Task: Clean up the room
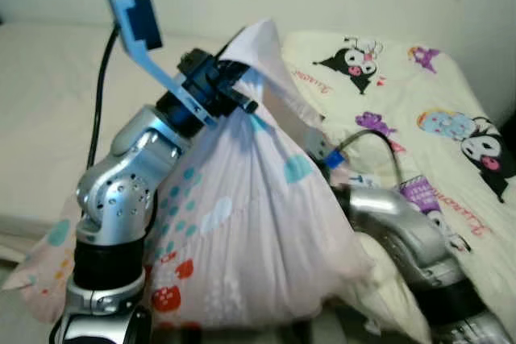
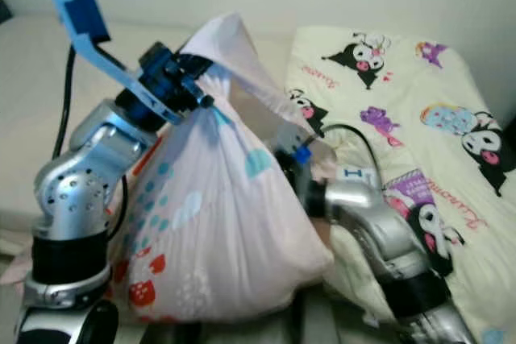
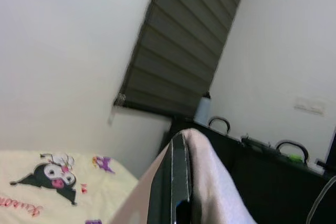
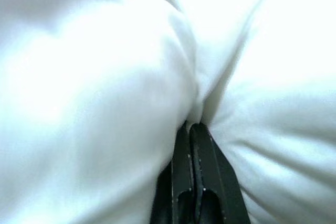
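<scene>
A big white pillow [image 1: 242, 223] printed with teal hearts and red strawberries hangs in front of me over the bed. My left gripper [image 1: 234, 78] is raised and shut on the pillow's top corner, which sticks up past the fingers [image 3: 176, 182] as a pale flap [image 3: 210, 182]. My right arm [image 1: 387, 215] reaches in from the right. Its gripper [image 4: 190, 129] is pressed against the pillow's back, with the fingers shut on a fold of white fabric. In the eye views the pillow hides its fingertips.
Behind the pillow on the right lies a cream blanket [image 1: 419, 102] with cartoon characters. A plain cream mattress [image 1: 48, 94] spreads to the left. The left wrist view holds a dark window blind [image 3: 184, 51] and black furniture with a bottle [image 3: 202, 109] on it.
</scene>
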Available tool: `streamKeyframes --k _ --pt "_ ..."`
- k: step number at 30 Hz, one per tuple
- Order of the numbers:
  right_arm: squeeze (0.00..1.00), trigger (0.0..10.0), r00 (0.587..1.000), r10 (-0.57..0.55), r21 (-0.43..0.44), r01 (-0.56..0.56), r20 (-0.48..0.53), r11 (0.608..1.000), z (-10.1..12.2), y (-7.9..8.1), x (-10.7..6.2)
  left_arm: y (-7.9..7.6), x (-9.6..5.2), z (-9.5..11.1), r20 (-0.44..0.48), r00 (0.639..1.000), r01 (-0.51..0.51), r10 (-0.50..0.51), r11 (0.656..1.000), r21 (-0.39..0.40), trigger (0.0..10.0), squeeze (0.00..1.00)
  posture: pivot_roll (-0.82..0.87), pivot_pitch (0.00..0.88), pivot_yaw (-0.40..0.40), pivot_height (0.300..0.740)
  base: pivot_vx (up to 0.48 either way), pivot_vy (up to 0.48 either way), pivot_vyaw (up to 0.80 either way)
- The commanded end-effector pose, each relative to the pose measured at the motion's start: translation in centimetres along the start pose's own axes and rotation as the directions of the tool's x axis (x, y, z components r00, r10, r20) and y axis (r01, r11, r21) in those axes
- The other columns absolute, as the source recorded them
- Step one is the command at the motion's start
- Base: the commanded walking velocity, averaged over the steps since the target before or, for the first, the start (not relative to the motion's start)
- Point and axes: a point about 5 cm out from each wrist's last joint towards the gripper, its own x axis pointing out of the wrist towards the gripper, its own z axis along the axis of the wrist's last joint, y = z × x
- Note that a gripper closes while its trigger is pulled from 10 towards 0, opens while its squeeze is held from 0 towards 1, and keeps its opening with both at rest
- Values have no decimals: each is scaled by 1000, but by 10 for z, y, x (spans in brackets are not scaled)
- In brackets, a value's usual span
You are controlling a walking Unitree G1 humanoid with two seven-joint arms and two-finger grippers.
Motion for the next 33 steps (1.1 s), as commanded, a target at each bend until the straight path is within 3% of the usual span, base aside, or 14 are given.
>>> streamKeyframes --k 1,4,6,7,8,11,16,21,24,25,26,29,32,33 --pt "0 10000 995 -33 -63 39 90 997 27 7 -20 2 2 1 14 1000 6 -6 1000 18 0 0 -109 102 14 606 0 0 0" --pt "0 10000 987 -82 -70 93 141 993 33 6 -29 4 2 1 15 1000 3 -3 1000 16 0 0 -111 101 14 606 0 0 0" --pt "71 10000 918 -238 -39 264 318 964 48 -15 -40 5 2 1 15 1000 -3 3 1000 18 0 0 -117 102 17 606 0 0 0" --pt "1000 10000 862 -312 11 336 399 942 54 -26 -46 7 1 1 15 1000 -7 7 1000 18 0 0 -119 100 16 606 0 0 0" --pt "1000 10000 778 -368 105 368 509 924 61 -34 -56 8 0 0 14 1000 -14 14 1000 19 0 0 -120 98 18 606 0 0 0" --pt "1000 10000 757 -379 156 352 533 923 60 -34 -60 10 0 -1 13 1000 -18 18 1000 20 0 0 -117 100 16 606 0 0 0" --pt "1000 10000 876 -386 136 361 290 922 28 -23 -49 17 -2 -1 16 999 -42 42 999 28 0 0 -123 98 17 606 0 0 0" --pt "1000 10000 872 -377 139 350 312 926 31 -20 -50 18 -2 -1 19 999 -48 48 998 30 0 0 -124 99 18 606 0 0 0" --pt "1000 10000 636 -405 229 344 657 911 77 -24 -83 25 -3 0 31 997 -76 75 997 31 0 0 -135 99 19 606 0 0 0" --pt "1000 10000 556 -495 294 413 668 862 79 -34 -96 28 -3 0 38 995 -90 89 995 35 0 0 -140 100 19 606 0 0 0" --pt "1000 10000 556 -495 294 413 668 862 79 -34 -96 28 -3 0 38 995 -90 89 995 35 0 0 -140 100 19 606 0 0 0" --pt "1000 10000 413 -734 449 597 539 665 53 -52 -119 37 -3 6 68 988 -139 136 989 47 0 0 -151 105 19 606 0 0 0" --pt "1000 10000 392 -769 470 623 505 625 46 -52 -121 39 -3 7 74 986 -152 147 987 53 0 0 -151 105 19 606 0 0 0" --pt "1000 10000 329 -854 495 706 403 506 30 -51 -127 47 -4 11 101 974 -211 203 975 70 0 0 -162 109 22 606 0 0 0"
